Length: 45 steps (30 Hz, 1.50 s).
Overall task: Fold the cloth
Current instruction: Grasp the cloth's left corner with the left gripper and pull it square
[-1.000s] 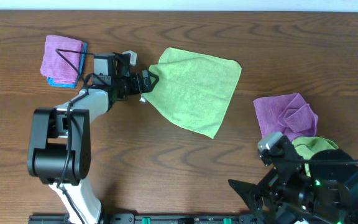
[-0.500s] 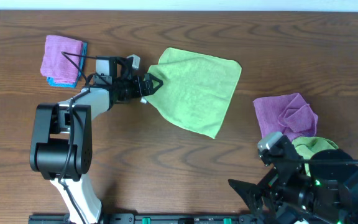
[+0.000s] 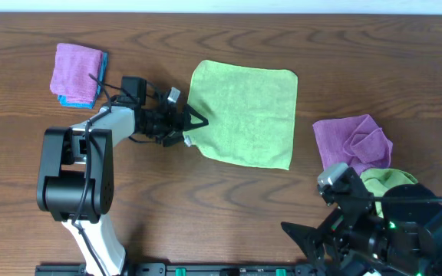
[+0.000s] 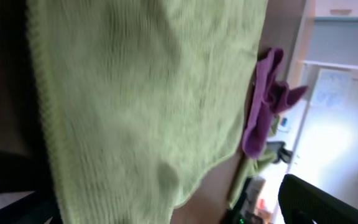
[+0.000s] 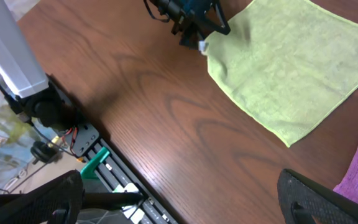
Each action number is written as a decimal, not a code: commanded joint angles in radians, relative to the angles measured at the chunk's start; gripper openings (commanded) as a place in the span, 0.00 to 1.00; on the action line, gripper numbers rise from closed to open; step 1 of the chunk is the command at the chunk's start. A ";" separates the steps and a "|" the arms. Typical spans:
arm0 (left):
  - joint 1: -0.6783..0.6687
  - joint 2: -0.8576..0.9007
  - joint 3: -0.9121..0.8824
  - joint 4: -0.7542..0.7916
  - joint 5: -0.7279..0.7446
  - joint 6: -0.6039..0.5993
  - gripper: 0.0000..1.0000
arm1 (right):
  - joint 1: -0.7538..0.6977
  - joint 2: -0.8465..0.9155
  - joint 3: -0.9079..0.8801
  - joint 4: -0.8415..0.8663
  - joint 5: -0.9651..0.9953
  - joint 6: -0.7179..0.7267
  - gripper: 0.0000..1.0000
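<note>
The green cloth (image 3: 244, 113) lies spread flat as a near square in the middle of the table. It also shows in the right wrist view (image 5: 291, 68) and fills the left wrist view (image 4: 142, 106). My left gripper (image 3: 195, 123) sits low at the cloth's left edge, near its front left corner. Its fingers are spread apart, with the cloth lying between them. My right gripper (image 5: 179, 199) is open and empty. It hangs above bare table at the front right, well away from the cloth.
A folded purple cloth on a blue one (image 3: 77, 73) lies at the back left. A crumpled purple cloth (image 3: 351, 142) and a green one (image 3: 390, 180) lie at the right, next to the right arm (image 3: 390, 230). The table's front edge and rail (image 5: 104, 168) are close below.
My left gripper swung the cloth's corner toward the front. The cloth turned from a tilted diamond to a flat square. The gripper's fingers are now apart. The right arm has not moved.
</note>
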 commanded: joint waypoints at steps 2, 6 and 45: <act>-0.006 0.029 -0.015 -0.057 0.048 0.059 0.94 | 0.006 0.003 -0.001 0.000 -0.013 -0.009 0.99; -0.006 0.020 -0.015 -0.132 0.053 0.109 0.86 | 0.006 0.003 -0.001 0.000 -0.012 -0.009 0.99; -0.006 -0.273 -0.015 -0.480 -0.340 0.179 0.40 | 0.006 0.003 -0.002 0.004 0.019 -0.013 0.99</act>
